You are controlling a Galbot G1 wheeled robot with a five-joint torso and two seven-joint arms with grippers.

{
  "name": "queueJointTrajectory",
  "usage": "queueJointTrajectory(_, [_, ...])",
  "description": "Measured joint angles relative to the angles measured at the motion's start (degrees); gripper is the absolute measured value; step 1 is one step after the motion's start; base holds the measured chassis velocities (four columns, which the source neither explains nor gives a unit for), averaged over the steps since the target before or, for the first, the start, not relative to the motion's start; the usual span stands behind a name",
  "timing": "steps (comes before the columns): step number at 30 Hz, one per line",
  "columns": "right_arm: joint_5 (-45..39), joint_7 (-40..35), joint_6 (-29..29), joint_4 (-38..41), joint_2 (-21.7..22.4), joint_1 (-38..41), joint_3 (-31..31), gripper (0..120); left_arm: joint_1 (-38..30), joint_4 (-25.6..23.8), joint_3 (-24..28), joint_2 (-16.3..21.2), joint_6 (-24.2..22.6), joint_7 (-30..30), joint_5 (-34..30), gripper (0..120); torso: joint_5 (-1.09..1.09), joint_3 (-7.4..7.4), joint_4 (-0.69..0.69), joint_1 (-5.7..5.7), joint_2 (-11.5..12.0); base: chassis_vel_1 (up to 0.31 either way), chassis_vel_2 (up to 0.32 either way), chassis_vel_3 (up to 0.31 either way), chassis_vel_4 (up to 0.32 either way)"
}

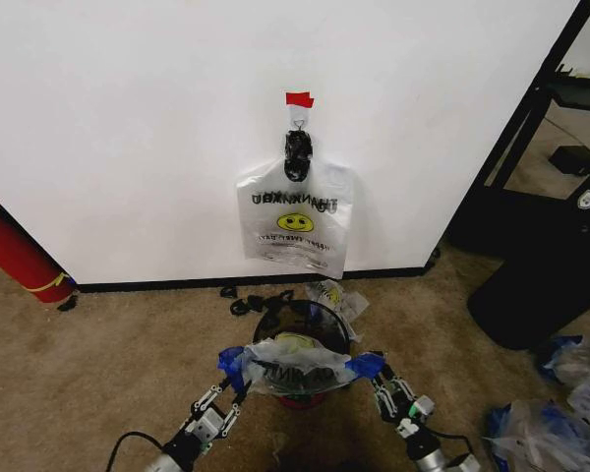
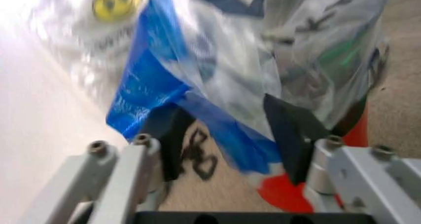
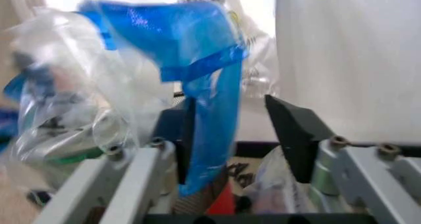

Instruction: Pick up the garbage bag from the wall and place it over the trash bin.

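So the thin clear plastic smiley garbage bag (image 1: pixel 297 365) is draping over the small round black trash bin (image 1: pixel 305 324) w/ red bottom; left claw (image 1: pixel 232 385) & right claw (image 1: pixel 376 380) are both sitting partly open around its blue handle patches.

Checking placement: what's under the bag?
The bin: its black rim shows behind the bag, red bottom below. Its inside is mostly covered. Left gripper and right gripper are at its blue handles.

Bright even light; wrist views blurred, glary.
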State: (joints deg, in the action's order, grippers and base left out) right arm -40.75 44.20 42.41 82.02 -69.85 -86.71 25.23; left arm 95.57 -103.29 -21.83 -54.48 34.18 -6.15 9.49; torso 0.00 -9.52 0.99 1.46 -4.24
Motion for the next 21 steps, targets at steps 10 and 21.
queueJointTrajectory(10, [-0.1, 18.13, -0.1, 3.29, 2.91, -1.3, 9.37, 75, 0.07, -0.31, -12.34, 2.24, 10.69, -23.39, -7.38, 86, 0.01, 0.0, -0.01, 0.0, 0.0, 0.0, 0.0, 0.0, 0.0])
queueJointTrajectory(21, [-1.21, 21.4, -1.59, 5.23, 2.03, -0.25, 10.28, 100, -5.86, 6.2, -10.31, -1.33, 12.59, -28.68, -12.83, 100, -0.01, 0.0, 0.0, 0.0, 0.0, 0.0, 0.0, 0.0, 0.0])
